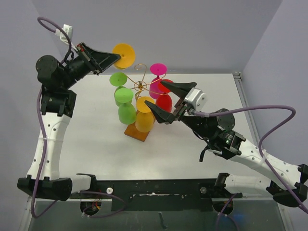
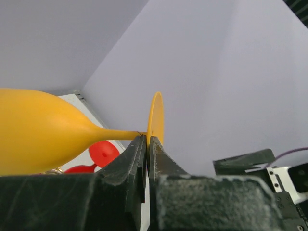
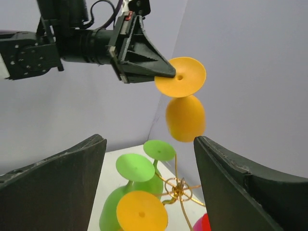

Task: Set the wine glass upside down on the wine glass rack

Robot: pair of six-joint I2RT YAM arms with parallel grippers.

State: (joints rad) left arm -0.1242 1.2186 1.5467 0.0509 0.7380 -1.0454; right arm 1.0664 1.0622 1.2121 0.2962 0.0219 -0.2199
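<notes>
Left arm: the left gripper (image 1: pixel 111 57) is raised at the far left of the table (image 1: pixel 96 144), behind the wine glass rack (image 1: pixel 140 86). Its jaws are pressed together on the rim of the foot of the yellow-orange wine glass (image 1: pixel 124 55). In the left wrist view the fingertips (image 2: pixel 139 144) pinch the disc where the stem joins it.

Wine glass: it is inverted, with the foot uppermost and the bowl (image 3: pixel 185 118) hanging below. It is held in the air above the rear of the rack. It cannot be determined whether the bowl or stem touches a wire arm.

Right arm: the right gripper (image 1: pixel 154 93) reaches in from the right at the level of the rack. Its jaws stand wide apart and hold nothing. In the right wrist view both fingers (image 3: pixel 53 192) frame the rack's gold wire hub (image 3: pixel 178 186). From above, one fingertip overlaps the red glass (image 1: pixel 164 102) and the other overlaps the hung orange glass (image 1: pixel 144 118); contact cannot be determined.

Rack: the gold wire stand sits near the table centre on its brown wooden base (image 1: pixel 137 131). It carries two green glasses (image 1: pixel 125 103), the orange glass, the red glass and a magenta glass (image 1: pixel 158 69), all foot-up.
</notes>
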